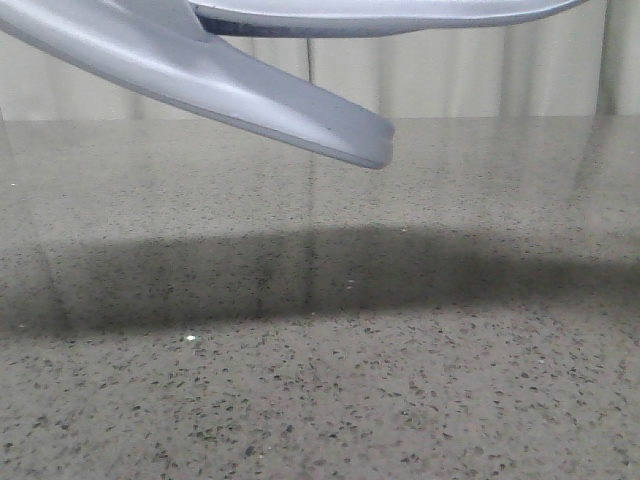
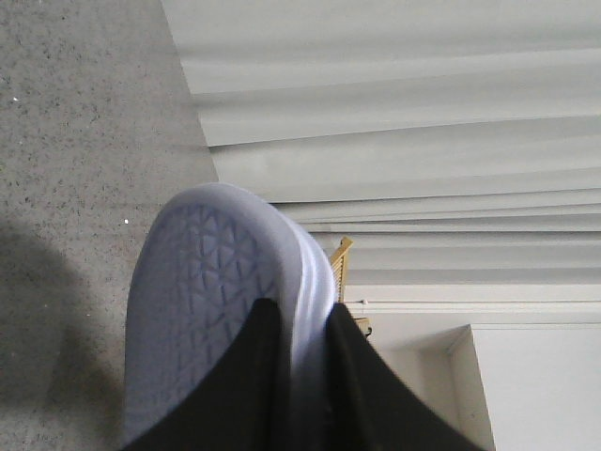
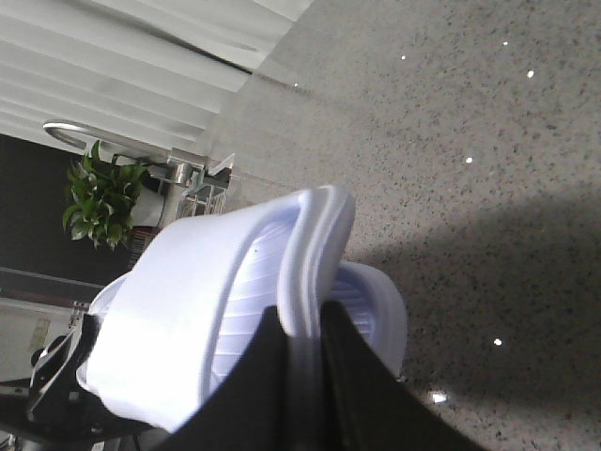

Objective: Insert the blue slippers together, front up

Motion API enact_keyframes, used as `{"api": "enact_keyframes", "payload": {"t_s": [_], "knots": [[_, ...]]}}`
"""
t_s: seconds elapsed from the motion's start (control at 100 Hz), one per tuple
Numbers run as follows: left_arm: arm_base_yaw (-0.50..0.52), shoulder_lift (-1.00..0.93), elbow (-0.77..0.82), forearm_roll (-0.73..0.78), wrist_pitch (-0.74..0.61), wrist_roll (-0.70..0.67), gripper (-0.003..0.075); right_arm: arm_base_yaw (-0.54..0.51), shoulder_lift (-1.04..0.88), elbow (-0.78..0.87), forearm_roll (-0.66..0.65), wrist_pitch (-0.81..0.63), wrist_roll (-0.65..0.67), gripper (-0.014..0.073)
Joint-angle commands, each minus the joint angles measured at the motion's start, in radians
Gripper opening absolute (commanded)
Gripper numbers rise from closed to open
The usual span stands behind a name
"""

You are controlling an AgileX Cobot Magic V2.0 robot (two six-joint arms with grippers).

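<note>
Both blue slippers hang in the air above the table. In the front view one slipper (image 1: 230, 85) slopes down from the upper left, and the other slipper (image 1: 400, 12) lies along the top edge; no gripper shows there. My left gripper (image 2: 305, 319) is shut on the edge of a slipper (image 2: 202, 301) whose triangle-patterned sole faces the camera. My right gripper (image 3: 302, 324) is shut on the rim of the other slipper (image 3: 188, 310), beside its wide strap and ribbed footbed (image 3: 249, 315).
A speckled grey stone table (image 1: 320, 400) lies below, with a wide dark shadow (image 1: 330, 275) across it. A pale curtain (image 1: 470, 80) hangs behind the table. A potted plant (image 3: 103, 202) and a metal stand (image 3: 178, 174) are beyond the table's far edge.
</note>
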Motion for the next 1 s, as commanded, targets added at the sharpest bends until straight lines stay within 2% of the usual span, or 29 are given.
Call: {"api": "enact_keyframes", "payload": {"t_s": [0.0, 0.28, 0.61, 0.75, 0.92, 0.99], "knots": [[-0.010, 0.023, -0.039, -0.061, 0.172, -0.008, 0.0016, 0.048, -0.005, -0.029, 0.094, 0.174, -0.046, -0.0107], [-0.010, 0.038, -0.039, -0.068, 0.189, 0.003, 0.0016, 0.107, -0.005, -0.047, 0.088, 0.088, -0.063, -0.0107], [-0.010, 0.038, -0.039, -0.069, 0.185, 0.051, 0.0016, 0.107, -0.005, -0.047, 0.006, -0.183, -0.080, -0.0095], [-0.010, 0.038, -0.039, -0.068, 0.179, 0.051, 0.0016, 0.107, -0.007, -0.052, -0.003, -0.220, -0.098, 0.0008], [-0.010, 0.038, -0.039, -0.063, 0.162, 0.051, 0.0016, 0.107, -0.009, -0.054, -0.007, -0.226, -0.105, 0.0232], [-0.010, 0.038, -0.039, -0.061, 0.155, 0.051, 0.0016, 0.107, -0.009, -0.054, -0.009, -0.226, -0.114, 0.0293]]}}
